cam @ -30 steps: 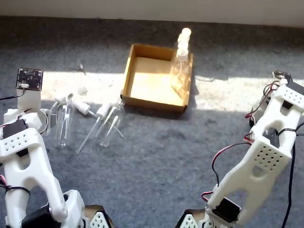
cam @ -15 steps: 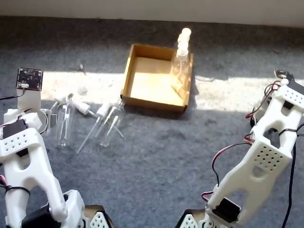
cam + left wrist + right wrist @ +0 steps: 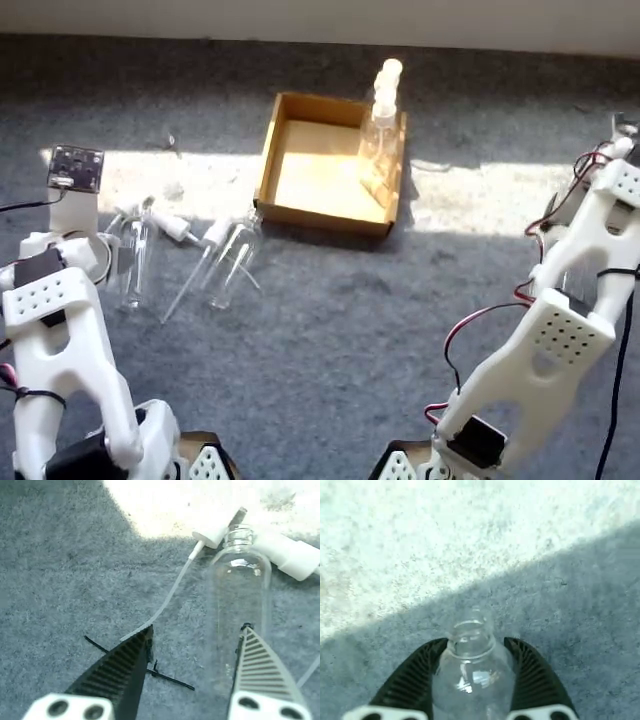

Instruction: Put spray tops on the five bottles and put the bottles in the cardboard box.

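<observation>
Bottle uncapped, clamped in right gripper. I'm worrying about it slipping. Left gripper gaping empty over lying bottle, eight o'clock of cardboard box.

Cardboard box floor open at left and middle, upright bottle obstructing its right wall; loose bottles and spray tops crowd the carpet left of the box; carpet before it lies bare.

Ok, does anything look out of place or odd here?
One small oddity: a thin black strip, like a cable tie, lies on the carpet by the left gripper, next to an uncapped bottle lying on its side. Nothing looks spilled or broken.
</observation>
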You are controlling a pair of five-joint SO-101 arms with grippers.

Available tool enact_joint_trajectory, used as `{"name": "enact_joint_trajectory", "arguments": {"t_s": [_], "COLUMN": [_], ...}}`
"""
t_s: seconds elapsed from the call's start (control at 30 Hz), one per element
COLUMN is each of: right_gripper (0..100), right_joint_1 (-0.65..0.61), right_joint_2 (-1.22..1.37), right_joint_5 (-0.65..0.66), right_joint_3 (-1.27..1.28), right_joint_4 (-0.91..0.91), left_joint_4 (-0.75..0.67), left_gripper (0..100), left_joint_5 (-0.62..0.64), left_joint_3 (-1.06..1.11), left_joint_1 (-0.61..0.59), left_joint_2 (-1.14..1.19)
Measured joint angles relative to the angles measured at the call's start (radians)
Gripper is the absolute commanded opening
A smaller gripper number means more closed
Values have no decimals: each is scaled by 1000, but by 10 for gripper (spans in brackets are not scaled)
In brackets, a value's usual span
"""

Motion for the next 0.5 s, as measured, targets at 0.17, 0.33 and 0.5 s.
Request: {"name": "enact_joint_trajectory", "arguments": {"t_s": [0.17, 0.33, 0.5], "right_gripper": [5, 4, 4], "right_joint_1": [-60, -100, -201], "right_joint_2": [-137, -239, -405], "right_joint_5": [-5, -35, -41], "right_joint_3": [-158, -157, 21], "right_joint_4": [101, 107, 109], "left_joint_4": [147, 272, 358], "left_gripper": [258, 256, 256], "left_joint_5": [8, 115, 310], "left_joint_3": [-86, -276, -493], "left_joint_1": [124, 229, 307], "left_joint_2": [2, 6, 118]}}
